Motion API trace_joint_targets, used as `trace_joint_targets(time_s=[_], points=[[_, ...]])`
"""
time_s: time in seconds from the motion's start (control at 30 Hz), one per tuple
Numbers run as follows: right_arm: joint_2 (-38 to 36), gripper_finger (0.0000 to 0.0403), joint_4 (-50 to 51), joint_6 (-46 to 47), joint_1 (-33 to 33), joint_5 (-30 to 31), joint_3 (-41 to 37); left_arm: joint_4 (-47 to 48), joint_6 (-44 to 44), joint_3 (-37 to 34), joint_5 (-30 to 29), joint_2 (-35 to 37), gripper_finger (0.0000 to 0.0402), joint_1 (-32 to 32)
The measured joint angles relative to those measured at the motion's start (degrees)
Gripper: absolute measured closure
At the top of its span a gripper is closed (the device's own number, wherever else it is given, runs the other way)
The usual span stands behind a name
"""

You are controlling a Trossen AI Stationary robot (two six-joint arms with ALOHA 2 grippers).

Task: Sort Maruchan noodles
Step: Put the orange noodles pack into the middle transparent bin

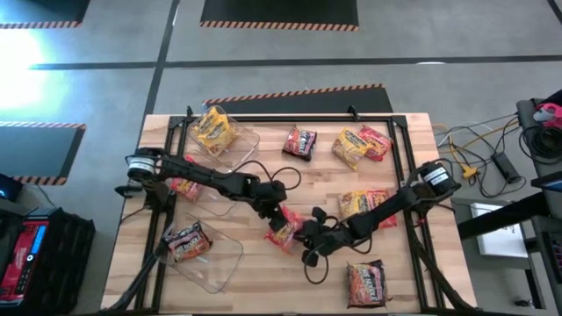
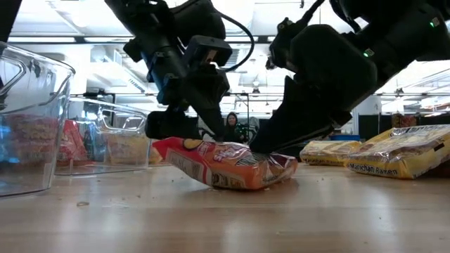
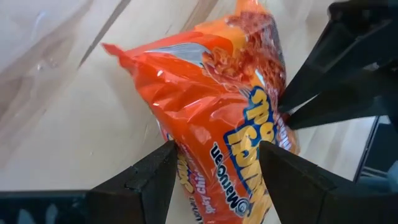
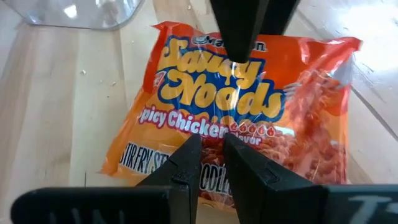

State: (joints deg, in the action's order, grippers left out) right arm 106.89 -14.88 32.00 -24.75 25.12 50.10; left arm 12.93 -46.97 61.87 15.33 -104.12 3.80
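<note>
At the near edge of the light wooden table (image 1: 413, 158), a dark brown crinkly noodle packet (image 1: 366, 283) lies flat on the right side, and a clear plastic bin (image 1: 219, 263) on the left side holds another dark packet (image 1: 185, 241). A little further in, near the middle of the table, both arms meet at one orange crinkly plastic packet of Maruchan noodles (image 2: 228, 164). This packet rests on the wood with one end lifted, as the low view shows. The left gripper (image 3: 214, 165) has its two dark fingers on both sides of one end of the orange packet but does not hold it yet. The right gripper (image 4: 208, 155) comes from the other side, and its fingers stand close together, pinching the edge of the same packet at the opposite end. Just behind the right arm, a yellow noodle packet (image 1: 362, 204) lies on the table. On the left, a second clear bin (image 1: 211, 200), partly hidden under the left arm, holds a red-orange packet (image 1: 183, 187). Further away, towards the far edge, one more dark packet (image 1: 300, 142) lies in the middle, and beside it on the right a yellow packet (image 1: 351, 146) touches a red packet (image 1: 376, 142). At the far left corner, a third clear bin (image 1: 241, 145) contains a yellow packet (image 1: 213, 130).
</note>
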Motion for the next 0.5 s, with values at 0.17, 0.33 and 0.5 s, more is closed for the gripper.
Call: trace_joint_targets(time_s=[0.17,0.33,0.5], points=[[0.00,0.0340,-3.40,0.23,0.02,0.06,-1.89,-0.31,-0.73,0.00,0.02,0.00,0.0193,-0.12],[0.00,0.0340,-4.54,-0.01,0.03,0.52,-2.33,0.50,-2.29,0.02,0.15,0.01,0.0193,-0.22],[0.04,0.0340,-4.64,0.02,0.14,1.50,-2.62,4.01,-2.34,0.13,-0.68,0.11,0.0193,-0.41]])
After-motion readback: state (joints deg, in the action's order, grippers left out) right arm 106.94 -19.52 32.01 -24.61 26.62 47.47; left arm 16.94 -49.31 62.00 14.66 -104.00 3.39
